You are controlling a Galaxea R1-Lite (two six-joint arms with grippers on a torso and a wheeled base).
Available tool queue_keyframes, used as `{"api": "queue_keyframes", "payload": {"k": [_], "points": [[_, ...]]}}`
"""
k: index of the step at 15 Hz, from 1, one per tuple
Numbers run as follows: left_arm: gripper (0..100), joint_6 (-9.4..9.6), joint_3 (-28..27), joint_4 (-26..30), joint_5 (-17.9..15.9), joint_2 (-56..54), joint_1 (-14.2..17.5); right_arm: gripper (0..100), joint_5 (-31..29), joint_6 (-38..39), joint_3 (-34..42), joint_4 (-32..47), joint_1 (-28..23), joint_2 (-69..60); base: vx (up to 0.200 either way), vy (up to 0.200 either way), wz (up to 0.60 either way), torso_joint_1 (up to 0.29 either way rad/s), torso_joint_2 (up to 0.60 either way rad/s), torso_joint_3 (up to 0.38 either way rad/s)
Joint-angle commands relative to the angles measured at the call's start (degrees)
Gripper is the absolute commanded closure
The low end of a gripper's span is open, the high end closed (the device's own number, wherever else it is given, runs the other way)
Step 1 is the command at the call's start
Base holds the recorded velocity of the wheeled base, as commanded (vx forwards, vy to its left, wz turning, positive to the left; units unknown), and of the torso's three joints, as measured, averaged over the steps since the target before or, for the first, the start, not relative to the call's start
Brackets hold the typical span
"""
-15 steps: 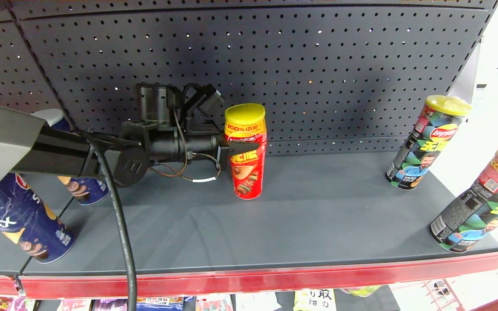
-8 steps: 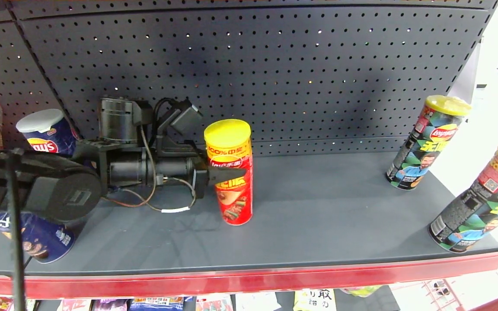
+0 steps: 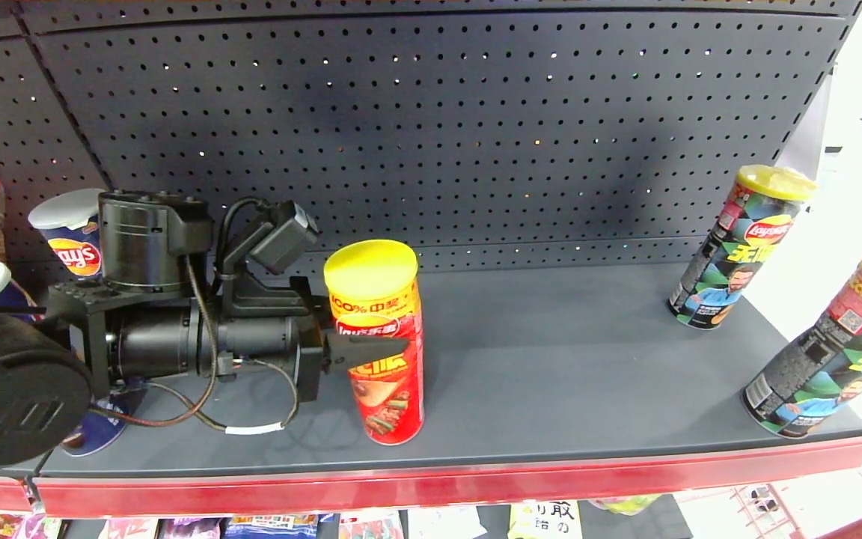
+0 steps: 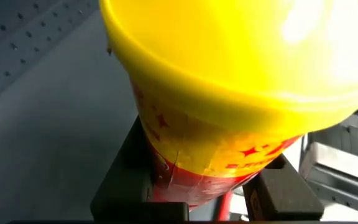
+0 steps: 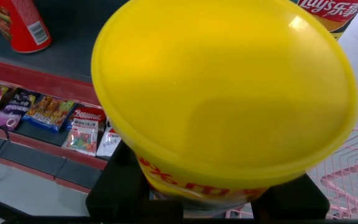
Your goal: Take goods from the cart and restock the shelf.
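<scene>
The red cylindrical cardboard chip can with a yellow plastic lid (image 3: 390,397) now stands upright nearer the red front lip of the dark grey metal shelf (image 3: 588,374), further to the robot's left than a second ago. The left gripper (image 3: 373,346) has come with it, clamped round its upper half. The right gripper (image 5: 207,196) is closed on another yellow-lidded can (image 5: 222,93). The shelf also holds green-and-black cans (image 3: 738,247) at the right end and blue cans (image 3: 75,239) at the left.

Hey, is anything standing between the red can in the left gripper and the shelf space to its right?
Nothing visible does. The left gripper clamps the red can; the nearest green can stands far along the shelf.
</scene>
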Motion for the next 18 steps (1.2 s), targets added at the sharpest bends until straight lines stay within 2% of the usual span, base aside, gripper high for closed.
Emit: {"api": "queue_keyframes", "payload": {"k": [1, 5, 11, 15, 16, 18], "points": [[100, 0.05, 2.2, -0.1, 0.4, -1.4, -0.6, 100, 0.0, 0.0, -0.1, 0.0, 0.0, 0.1, 0.0, 0.0, 0.0, 0.0, 0.0, 0.0], [100, -0.12, 3.2, -0.7, 1.0, -2.9, -1.8, 100, 0.1, 0.0, 0.0, 0.0, 0.1, 0.1, 0.0, 0.0, 0.0, 0.0, 0.0, 0.0], [100, 0.05, 7.7, -1.3, 1.6, -4.6, -1.8, 100, 0.1, 0.0, -0.3, 0.0, 0.1, 0.0, 0.0, 0.0, 0.0, 0.0, 0.0, 0.0], [100, 0.14, 7.9, -1.7, 2.8, -5.1, -1.8, 100, 0.6, -0.3, -1.1, 0.1, 0.2, 0.6, 0.0, 0.0, 0.0, 0.0, 0.0, 0.0], [0, 0.14, 7.9, -1.7, 2.8, -5.1, -1.8, 100, 1.4, -0.6, -1.6, 0.1, 0.6, 0.9, 0.0, 0.0, 0.0, 0.0, 0.0, 0.0], [0, -0.03, 8.2, -1.6, 3.5, -5.9, -1.8, 100, 3.2, -1.8, -3.7, 0.1, 2.4, 4.4, 0.0, 0.0, 0.0, 0.0, 0.0, 0.0]]}}
